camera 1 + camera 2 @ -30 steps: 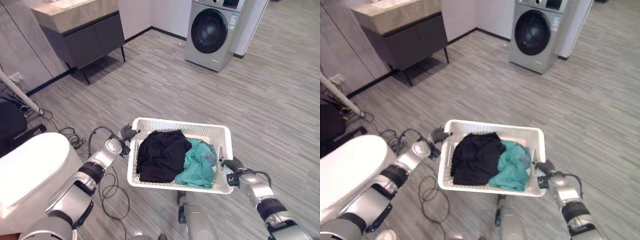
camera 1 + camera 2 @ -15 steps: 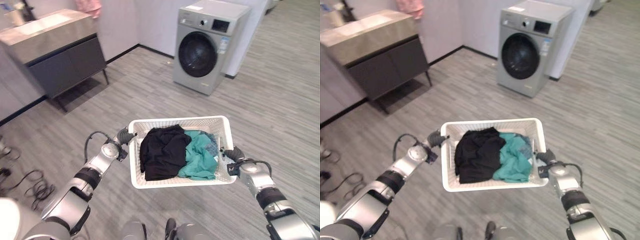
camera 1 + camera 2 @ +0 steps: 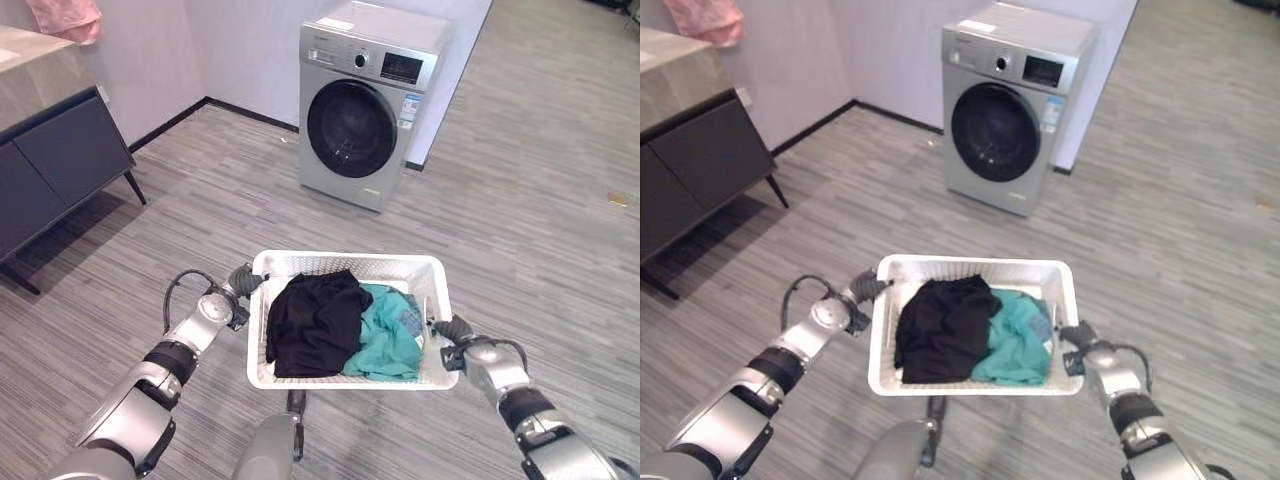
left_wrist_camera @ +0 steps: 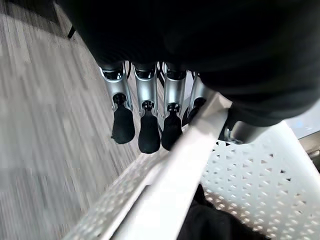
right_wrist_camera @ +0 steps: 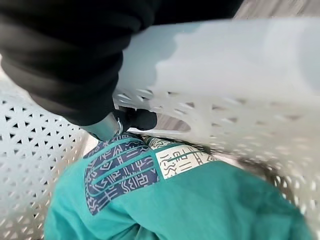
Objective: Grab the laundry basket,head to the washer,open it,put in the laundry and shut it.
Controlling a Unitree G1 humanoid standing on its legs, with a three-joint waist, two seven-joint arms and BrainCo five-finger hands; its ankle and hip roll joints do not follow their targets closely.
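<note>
Two hands carry a white laundry basket (image 3: pixel 432 268) across a grey plank floor (image 3: pixel 540 200) toward a silver front-loading washing machine (image 3: pixel 368 100), whose round dark door (image 3: pixel 351 129) is closed. The washer stands well ahead of both hands, against the wall, with bare floor between it and the basket's far rim.

The basket hangs level between the hands. Heaped inside are a black garment (image 3: pixel 315 320), on the side nearer the left hand, and a teal garment (image 3: pixel 388 340) with a dark-blue patterned patch, on the side nearer the right hand.

At one short end, the left hand (image 3: pixel 246 279) has its fingers (image 4: pixel 149 131) hooked down over the outside of the rim, thumb on the inner side, clamping the perforated wall. At the opposite end, the right hand (image 3: pixel 452 331) grips through the handle slot, a dark fingertip (image 5: pixel 141 119) curled inside, just above the teal cloth.

The carry looks best done by keeping both grips firm and the basket flat while walking. Judged from here, stopping a little short of the washer would leave room to set the basket down and swing the door open.
</note>
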